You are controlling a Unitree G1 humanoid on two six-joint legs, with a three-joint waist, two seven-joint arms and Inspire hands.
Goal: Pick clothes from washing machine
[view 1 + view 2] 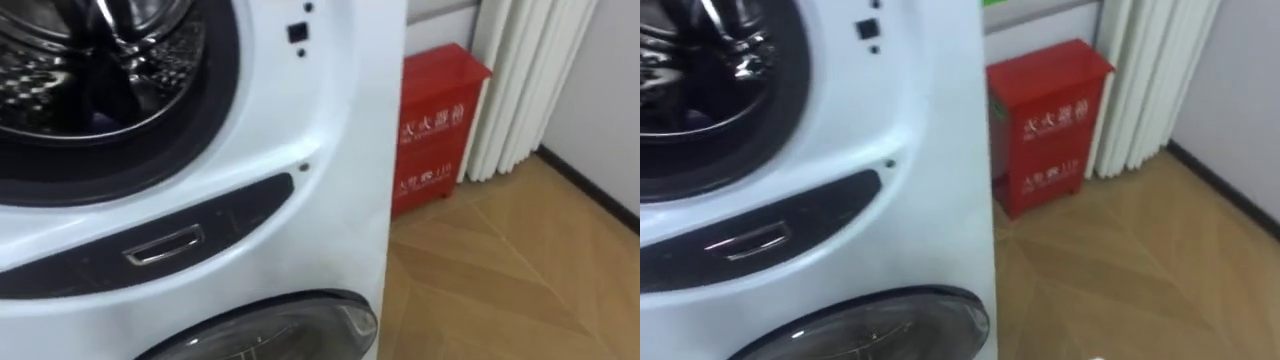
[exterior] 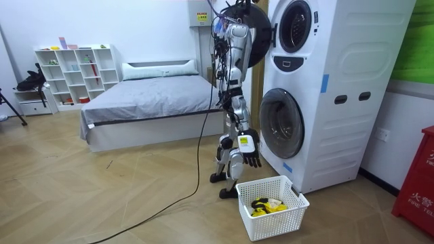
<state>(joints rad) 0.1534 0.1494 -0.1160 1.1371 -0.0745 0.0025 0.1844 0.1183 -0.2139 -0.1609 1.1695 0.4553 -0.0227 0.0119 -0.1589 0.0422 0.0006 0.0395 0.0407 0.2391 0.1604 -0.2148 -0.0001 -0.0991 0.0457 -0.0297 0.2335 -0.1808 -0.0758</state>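
Robot stands right at the 2 stacked washers. The upper washer (image 2: 298,30) has its round door (image 2: 256,34) swung open, top center of the room view. Right hand (image 2: 249,156) hangs low by the legs, fingers loose and apart, holding nothing.

Step now, imo: reach into the upper drum (image 1: 70,80), upper left of the eye view. Best bet is going in thru the middle of the opening, clear of the dark rim, then curling fingers round the cloth before pulling out. Can't tell if anything's in the drum, too dark.

White basket (image 2: 274,225) on the floor, lower center, has yellow-and-black clothes (image 2: 266,206) in it, 1 small pile.
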